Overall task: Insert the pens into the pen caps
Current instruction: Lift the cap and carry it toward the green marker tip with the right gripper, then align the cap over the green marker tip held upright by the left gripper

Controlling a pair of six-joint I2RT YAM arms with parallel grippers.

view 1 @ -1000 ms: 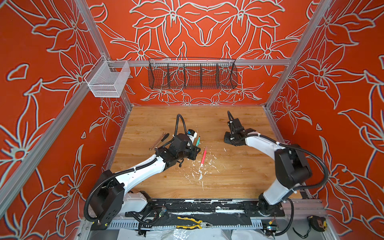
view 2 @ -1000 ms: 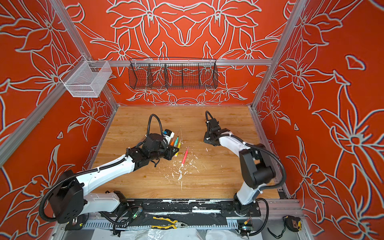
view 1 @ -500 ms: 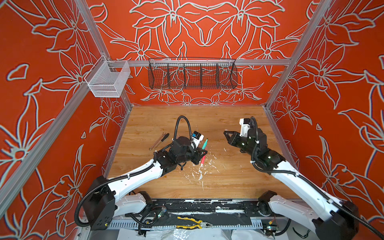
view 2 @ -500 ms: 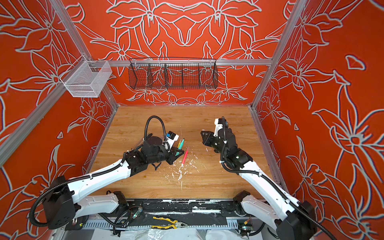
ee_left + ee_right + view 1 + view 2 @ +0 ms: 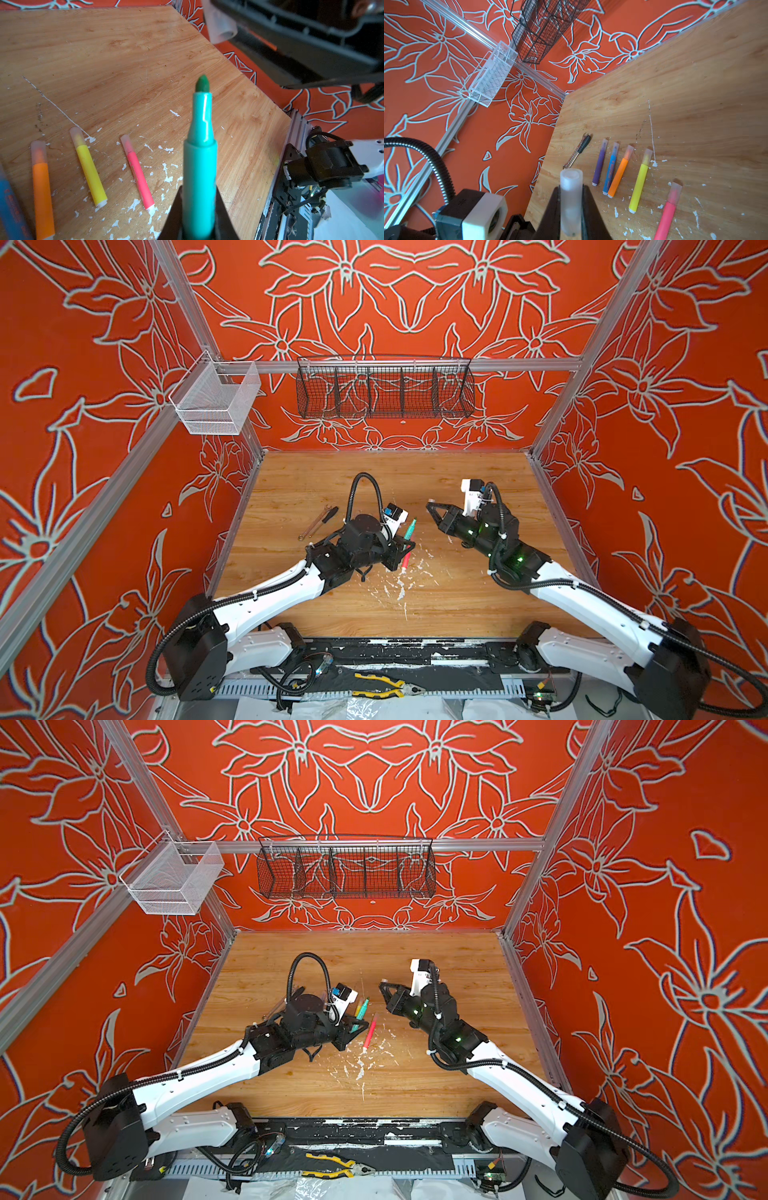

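Mid-air over the middle of the wooden surface (image 5: pixel 457 597): my left claw (image 5: pixel 198 193) was pinched on the barrel of the green pen (image 5: pixel 199 162). My right claw (image 5: pixel 571 189) was pinched on the one loose pen cap (image 5: pixel 571 195). Both were held clear of the boards.

The pen stuck straight out of the left claw, its bare dark tip leading. In a top view its long axis (image 5: pixel 409 529) ran toward the far edge, leaning slightly toward the right edge. The pen cap stood out of the right claw the same way, open mouth forward, on a claw (image 5: pixel 432 508) that pointed toward the left edge.

From the left wrist, the pen cap (image 5: pixel 221 28) sat beyond the tip and off toward the right edge. It was apart from the tip and seen at a slant. I judged that the two axes crossed and did not yet share a line, so the mouth had to be turned square to the tip before any push.

Below, toward the left edge, lay the purple pen (image 5: pixel 600 164), blue pen (image 5: pixel 611 168), orange pen (image 5: pixel 620 172), yellow pen (image 5: pixel 640 182) and pink pen (image 5: pixel 668 212). All were flat, roughly parallel and already capped, so I took the green pen for the last.
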